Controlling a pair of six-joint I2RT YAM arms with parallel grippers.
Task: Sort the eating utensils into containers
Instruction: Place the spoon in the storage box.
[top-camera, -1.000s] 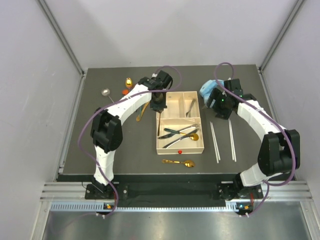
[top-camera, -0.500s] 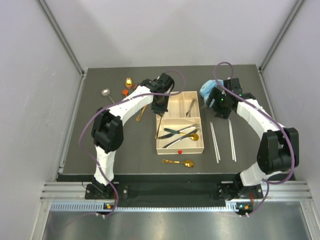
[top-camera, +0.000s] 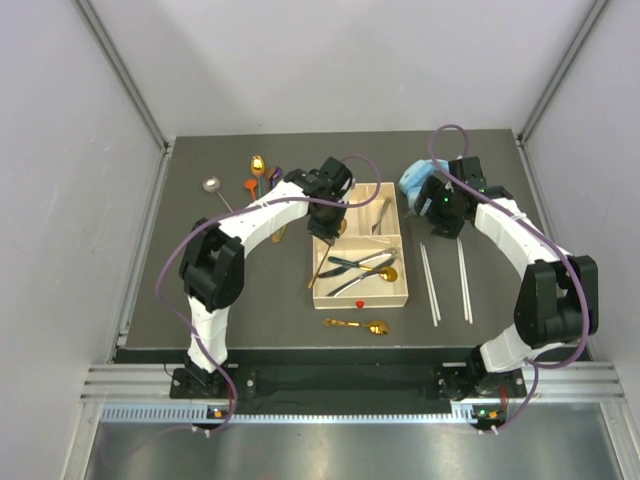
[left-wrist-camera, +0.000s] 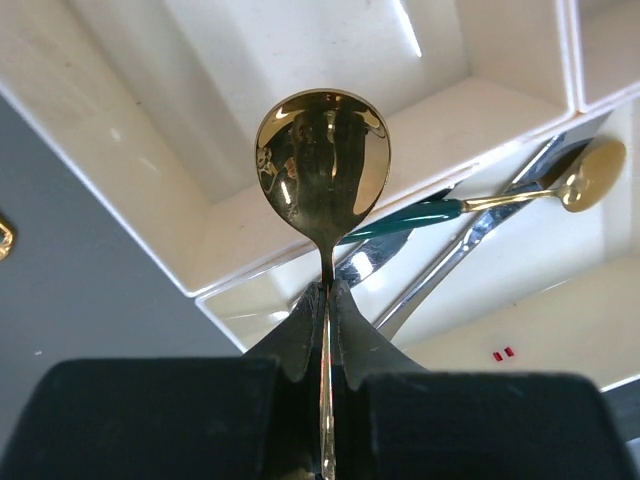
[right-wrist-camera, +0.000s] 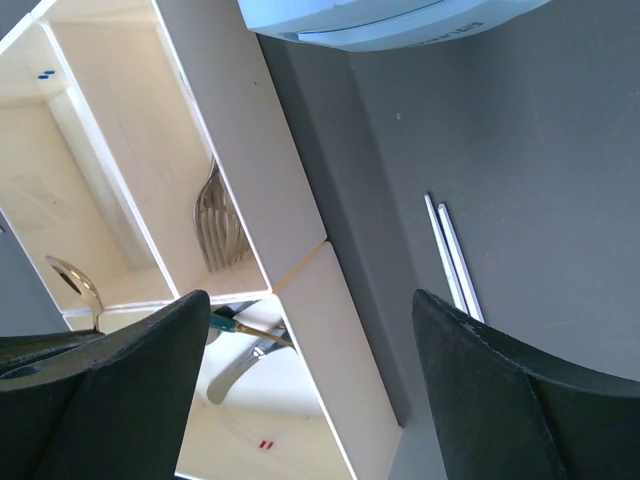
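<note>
Your left gripper is pinching the gold spoon over 1 small compartment of the tray. Your right gripper is hovering wide open, empty.

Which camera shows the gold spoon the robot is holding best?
Left wrist view: the spoon fills the middle, its shiny bowl close and sharp. The top view shows it only as a thin gold line. The right wrist view catches just its small bowl at the left edge.
</note>
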